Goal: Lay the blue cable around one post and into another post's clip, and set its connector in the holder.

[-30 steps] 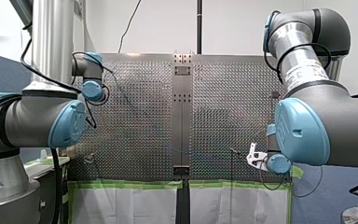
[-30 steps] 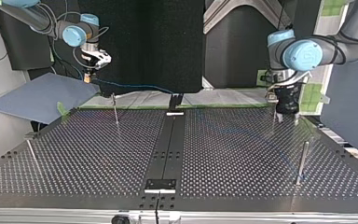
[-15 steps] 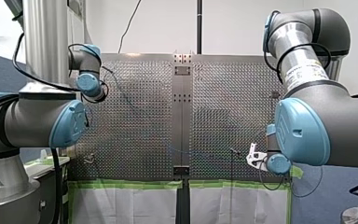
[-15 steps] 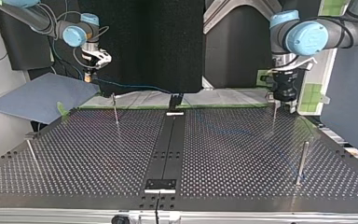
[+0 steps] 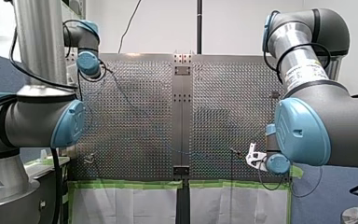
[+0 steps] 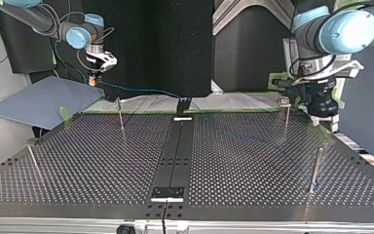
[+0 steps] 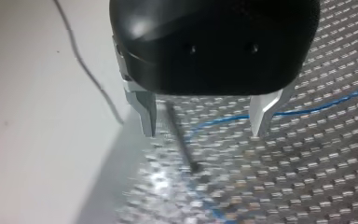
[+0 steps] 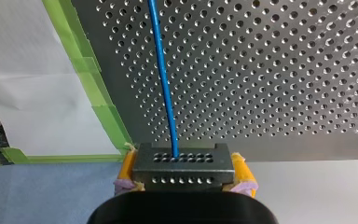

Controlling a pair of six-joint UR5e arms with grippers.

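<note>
Right gripper (image 8: 182, 179): yellow pads are pressed onto both sides of a dark connector (image 8: 182, 164), which is pinched firmly. In the top view the right gripper (image 6: 94, 78) is held off the table (image 6: 253, 161), beyond the corner nearest that arm. The blue cable (image 8: 164, 79) is seen leaving the connector's face and running out over the perforated plate. In the top view the cable is traced along the arms' edge toward the middle, then lost against the holes.

Left gripper (image 7: 204, 127): metal fingers are spread, nothing gripped. A thin post (image 7: 182, 144) is seen just ahead of them, blurred, with a cable strand passing beside it. In the top view the left gripper (image 6: 325, 123) hangs at the opposite corner, fingertips hard to make out. In the front view both grippers are hidden behind the arms.
</note>
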